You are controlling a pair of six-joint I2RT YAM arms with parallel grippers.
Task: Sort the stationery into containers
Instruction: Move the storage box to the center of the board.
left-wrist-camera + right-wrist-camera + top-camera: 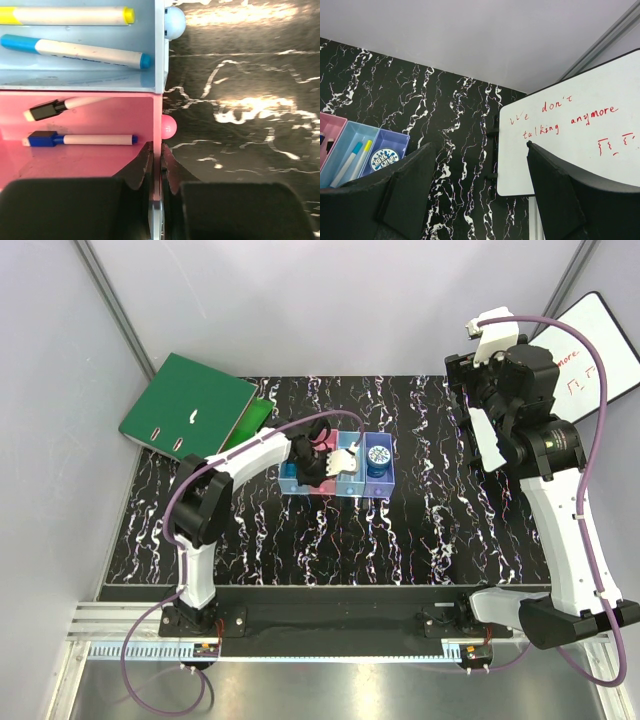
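The joined row of bins stands mid-table. My left gripper is shut on the near wall of the pink bin. The pink bin holds a black-capped white marker and a blue-capped white marker. The light blue bin beside it holds a yellow-and-white marker and a blue-and-white marker. The round blue tin lies in the purple bin. My right gripper is open and empty, raised high at the right, well away from the bins.
A large green ring binder lies at the back left, overhanging the table's corner. A whiteboard with red writing leans at the back right. Walls enclose the table on the left, back and right.
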